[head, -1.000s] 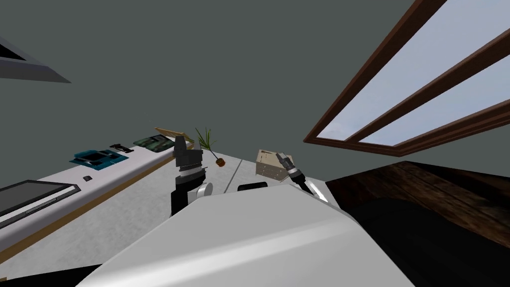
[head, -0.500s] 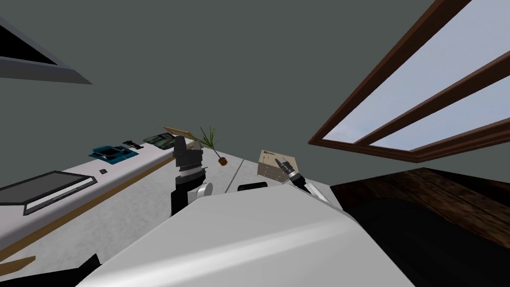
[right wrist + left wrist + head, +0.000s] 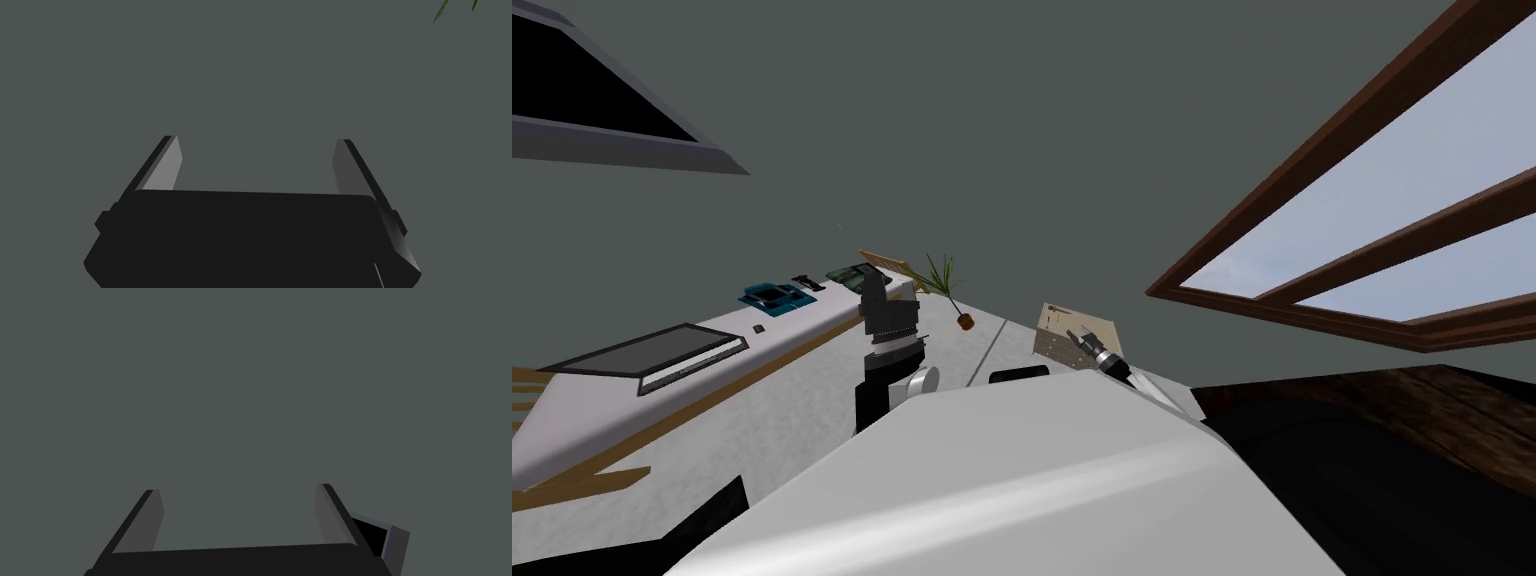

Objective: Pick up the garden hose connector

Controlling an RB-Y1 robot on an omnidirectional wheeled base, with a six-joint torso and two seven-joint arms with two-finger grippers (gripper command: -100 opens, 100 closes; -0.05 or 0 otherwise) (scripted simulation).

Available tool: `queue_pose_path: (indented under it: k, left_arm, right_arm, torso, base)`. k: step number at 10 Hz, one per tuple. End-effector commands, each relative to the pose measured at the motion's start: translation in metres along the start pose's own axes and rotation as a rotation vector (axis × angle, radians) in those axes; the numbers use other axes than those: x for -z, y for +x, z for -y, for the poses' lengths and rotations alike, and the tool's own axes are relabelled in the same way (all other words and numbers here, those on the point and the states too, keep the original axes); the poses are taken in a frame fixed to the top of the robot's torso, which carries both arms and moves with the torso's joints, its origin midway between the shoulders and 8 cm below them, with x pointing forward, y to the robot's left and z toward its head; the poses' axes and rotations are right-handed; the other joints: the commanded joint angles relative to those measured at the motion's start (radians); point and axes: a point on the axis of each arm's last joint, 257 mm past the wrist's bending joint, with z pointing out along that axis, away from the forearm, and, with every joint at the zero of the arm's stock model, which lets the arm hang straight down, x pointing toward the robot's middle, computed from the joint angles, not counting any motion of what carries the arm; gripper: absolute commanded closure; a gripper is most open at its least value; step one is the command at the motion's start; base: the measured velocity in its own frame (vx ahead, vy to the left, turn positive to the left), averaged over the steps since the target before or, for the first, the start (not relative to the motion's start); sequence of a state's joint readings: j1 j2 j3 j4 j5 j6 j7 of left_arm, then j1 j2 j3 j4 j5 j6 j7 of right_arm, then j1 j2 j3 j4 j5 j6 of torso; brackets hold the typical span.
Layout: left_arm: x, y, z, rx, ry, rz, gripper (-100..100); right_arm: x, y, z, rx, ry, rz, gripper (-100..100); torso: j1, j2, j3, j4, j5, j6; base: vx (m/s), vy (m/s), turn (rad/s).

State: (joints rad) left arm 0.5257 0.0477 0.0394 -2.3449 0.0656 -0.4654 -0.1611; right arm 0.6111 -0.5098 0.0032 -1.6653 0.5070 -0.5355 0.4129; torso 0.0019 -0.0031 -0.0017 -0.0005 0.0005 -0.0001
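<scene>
Both arms point up at the grey wall. The left gripper [image 3: 238, 488] has its fingers spread wide, the right gripper [image 3: 257, 138] likewise, and nothing sits between either pair. The hose connector? Probably among the small things on the bed [image 3: 802, 314] off to the robot's left, perhaps that small dark piece [image 3: 758, 329], though it's too small to tell. Expect it to be light, rigid and round-bodied, so likely slippery; pinch squarely across its middle.
</scene>
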Motion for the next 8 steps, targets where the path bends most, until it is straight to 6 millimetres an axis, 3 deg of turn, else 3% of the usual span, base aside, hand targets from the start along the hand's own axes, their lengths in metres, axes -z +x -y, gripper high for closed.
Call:
queue_pose_path:
  k: [1, 3, 4, 6, 8]
  left_arm:
    - [0.000, 0.000, 0.000, 0.000, 0.000, 0.000, 0]
    - [0.000, 0.000, 0.000, 0.000, 0.000, 0.000, 0]
    - [0.000, 0.000, 0.000, 0.000, 0.000, 0.000, 0]
    - [0.000, 0.000, 0.000, 0.000, 0.000, 0.000, 0]
    - [0.000, 0.000, 0.000, 0.000, 0.000, 0.000, 0]
  right_arm:
    - [0.010, 0.021, 0.014, 0.022, 0.025, -0.056, -100]
    - [0.035, 0.069, 0.045, 0.119, 0.061, -0.209, -100]
    - [0.039, 0.075, 0.050, 0.120, 0.070, -0.226, -100]
    - [0.068, 0.113, 0.079, 0.214, 0.091, -0.367, -100]
    - [0.088, 0.134, 0.097, 0.266, 0.104, -0.453, -100]
  torso:
    - [0.000, 0.000, 0.000, 0.000, 0.000, 0.000]
    - [0.000, -0.001, -0.001, 0.000, 0.000, 0.000]
    - [0.001, -0.003, -0.002, -0.001, 0.000, 0.000]
    - [0.002, -0.004, -0.002, -0.001, 0.000, 0.000]
    - [0.001, -0.005, -0.003, -0.001, 0.000, 0.001]
  base:
    - [0.052, 0.037, 0.101]
    - [0.092, 0.053, 0.225]
    - [0.101, 0.053, 0.076]
    - [0.136, 0.063, 0.213]
    - [0.121, 0.038, 0.122]
